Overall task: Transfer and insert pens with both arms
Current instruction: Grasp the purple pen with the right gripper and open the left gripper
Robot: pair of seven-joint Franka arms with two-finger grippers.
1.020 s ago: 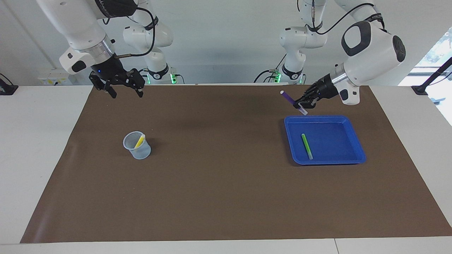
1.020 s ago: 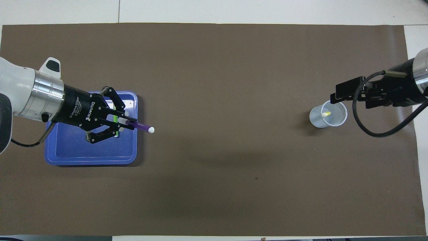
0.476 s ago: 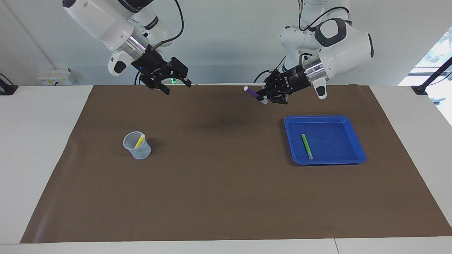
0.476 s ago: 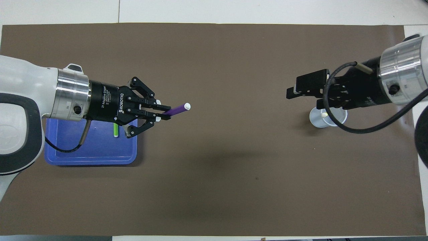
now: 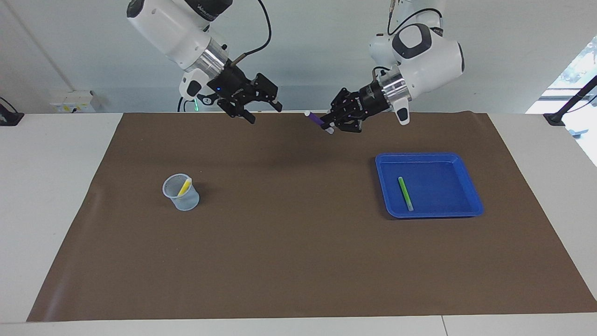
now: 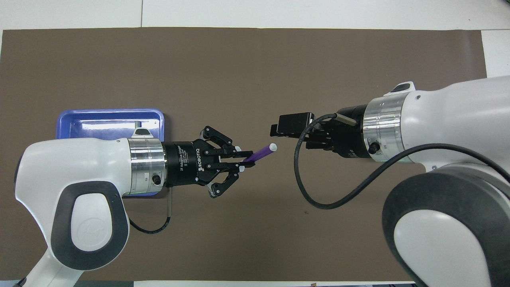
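Purple slim marker pen point(image 5: 316, 119), pale tip leading, is clamped in the left gripper point(image 5: 332, 125) above the brown mat point(image 5: 289, 242) mid-table. Facing view: right gripper point(image 5: 265, 106) hangs with fingers apart, a gap short of the tip. For a clean handover, line its fingers around the barrel before closing.

Overhead view: both wrists level, pointing at each other, pen point(image 6: 261, 152) tilted slightly off axis.

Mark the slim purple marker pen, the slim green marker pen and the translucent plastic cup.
slim purple marker pen point(image 6: 259, 152), overhead view, on its purple barrel past the left gripper.
slim green marker pen point(image 5: 405, 192), facing view, mid-barrel, lying in the tray.
translucent plastic cup point(image 5: 185, 200), facing view, on its outer wall.
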